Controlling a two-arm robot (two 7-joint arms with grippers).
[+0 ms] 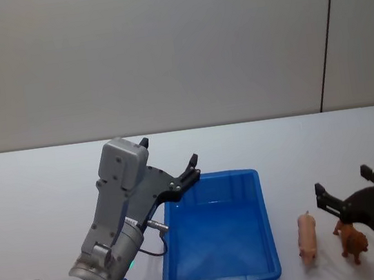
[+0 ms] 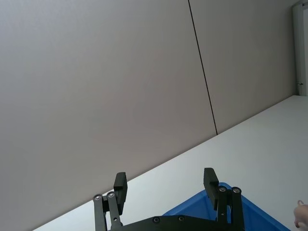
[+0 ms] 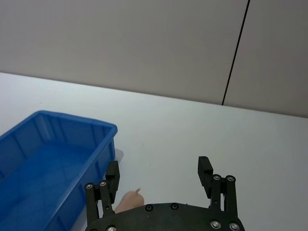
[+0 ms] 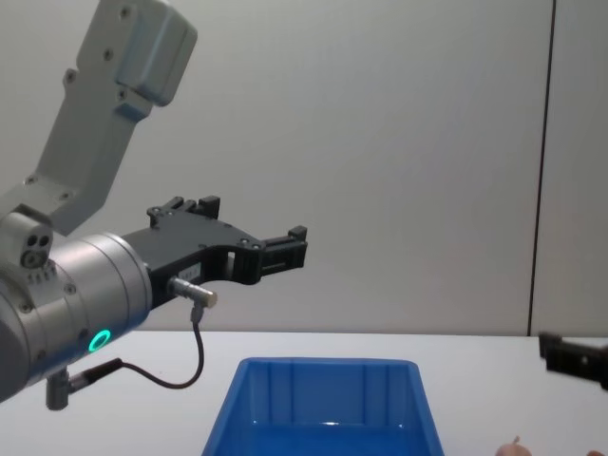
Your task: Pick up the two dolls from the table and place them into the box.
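The blue box point(image 1: 210, 177) stands open and empty in the middle of the white table point(image 1: 41, 195). Two dolls lie to its right: a pink one point(image 1: 307, 238) and a reddish-brown one point(image 1: 352, 242). My right gripper point(image 1: 344, 184) is open, raised over the table just behind the brown doll. In the right wrist view the pink doll point(image 3: 127, 201) peeks out below the right gripper point(image 3: 159, 172), beside the box point(image 3: 48, 163). My left gripper point(image 1: 169, 153) is open and empty, raised above the box's far left corner. The chest view has the left gripper point(image 4: 255, 220) high over the box point(image 4: 328, 366).
A grey wall with a dark vertical seam point(image 1: 326, 37) rises behind the table's far edge. Bare tabletop lies to the left of the box and beyond it. A cable point(image 4: 195, 366) hangs from my left wrist.
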